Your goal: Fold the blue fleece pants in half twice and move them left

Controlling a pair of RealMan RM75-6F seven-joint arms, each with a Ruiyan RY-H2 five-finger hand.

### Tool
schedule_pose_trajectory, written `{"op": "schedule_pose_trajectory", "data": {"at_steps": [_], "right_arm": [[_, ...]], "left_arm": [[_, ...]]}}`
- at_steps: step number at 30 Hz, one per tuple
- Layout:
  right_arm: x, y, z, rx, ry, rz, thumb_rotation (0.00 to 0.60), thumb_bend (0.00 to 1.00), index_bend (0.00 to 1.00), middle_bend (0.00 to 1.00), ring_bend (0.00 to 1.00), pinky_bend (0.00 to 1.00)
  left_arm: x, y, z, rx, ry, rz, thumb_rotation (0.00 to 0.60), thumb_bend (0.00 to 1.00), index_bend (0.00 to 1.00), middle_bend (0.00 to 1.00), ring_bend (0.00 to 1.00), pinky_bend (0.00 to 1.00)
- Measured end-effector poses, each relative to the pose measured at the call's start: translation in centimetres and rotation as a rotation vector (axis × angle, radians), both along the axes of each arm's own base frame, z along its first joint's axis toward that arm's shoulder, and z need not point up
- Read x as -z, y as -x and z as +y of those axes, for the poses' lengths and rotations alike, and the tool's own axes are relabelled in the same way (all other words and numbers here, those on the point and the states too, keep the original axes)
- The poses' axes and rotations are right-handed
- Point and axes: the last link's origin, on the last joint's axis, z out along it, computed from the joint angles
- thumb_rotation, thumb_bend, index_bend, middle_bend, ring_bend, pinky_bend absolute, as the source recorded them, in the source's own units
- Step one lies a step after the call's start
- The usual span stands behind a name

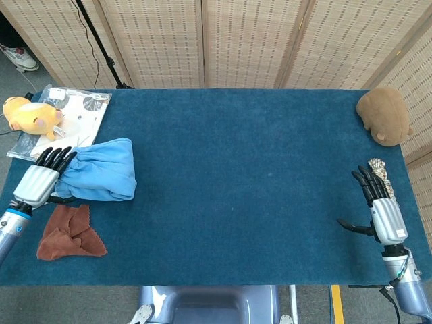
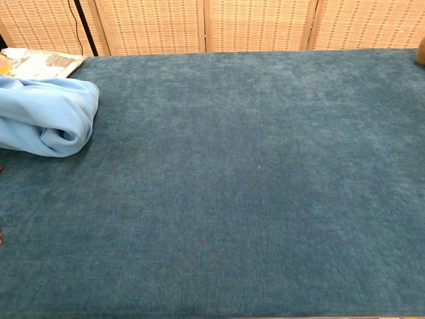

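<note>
The blue fleece pants (image 1: 101, 177) lie in a folded bundle on the blue table (image 1: 243, 196), near its left edge; the chest view shows the bundle (image 2: 43, 119) at the far left. My left hand (image 1: 39, 181) sits at the bundle's left edge, its fingers (image 1: 58, 157) stretched out and apart, touching the fabric but not wrapped over it. My right hand (image 1: 379, 210) hovers at the right edge of the table, fingers straight and holding nothing. Neither hand shows in the chest view.
A crumpled brown cloth (image 1: 67, 233) lies just in front of the pants. A yellow plush toy (image 1: 30, 115) and a plastic packet (image 1: 74, 111) occupy the back left corner. A brown plush (image 1: 383, 115) sits at the back right, with a small patterned object (image 1: 378, 167) beyond my right hand.
</note>
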Motion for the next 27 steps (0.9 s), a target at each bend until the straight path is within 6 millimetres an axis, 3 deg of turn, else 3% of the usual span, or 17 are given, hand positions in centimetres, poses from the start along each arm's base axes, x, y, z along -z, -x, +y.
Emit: {"op": "schedule_pose_trajectory", "data": {"at_steps": [8, 15, 22, 27], "right_arm": [[-0.1, -0.2, 0.2, -0.008, 0.000, -0.007, 0.600, 0.00, 0.00, 0.00, 0.00, 0.00], [-0.4, -0.5, 0.5, -0.030, -0.002, 0.021, 0.600, 0.00, 0.00, 0.00, 0.00, 0.00], [-0.9, -0.1, 0.7, -0.018, 0.029, 0.130, 0.600, 0.00, 0.00, 0.00, 0.00, 0.00], [-1.3, 0.2, 0.8, 0.008, 0.089, 0.237, 0.600, 0.00, 0.00, 0.00, 0.00, 0.00]], "left_arm": [[-1.3, 0.3, -2.0, 0.017, -0.002, -0.006, 0.338, 0.00, 0.00, 0.00, 0.00, 0.00], [-3.6, -0.6, -4.5, 0.061, -0.006, -0.156, 0.345, 0.00, 0.00, 0.00, 0.00, 0.00], [-3.9, -2.4, -7.2, 0.044, -0.048, -0.300, 0.497, 0.00, 0.00, 0.00, 0.00, 0.00], [-3.1, -3.8, -8.1, -0.005, -0.116, -0.308, 0.589, 0.00, 0.00, 0.00, 0.00, 0.00]]}}
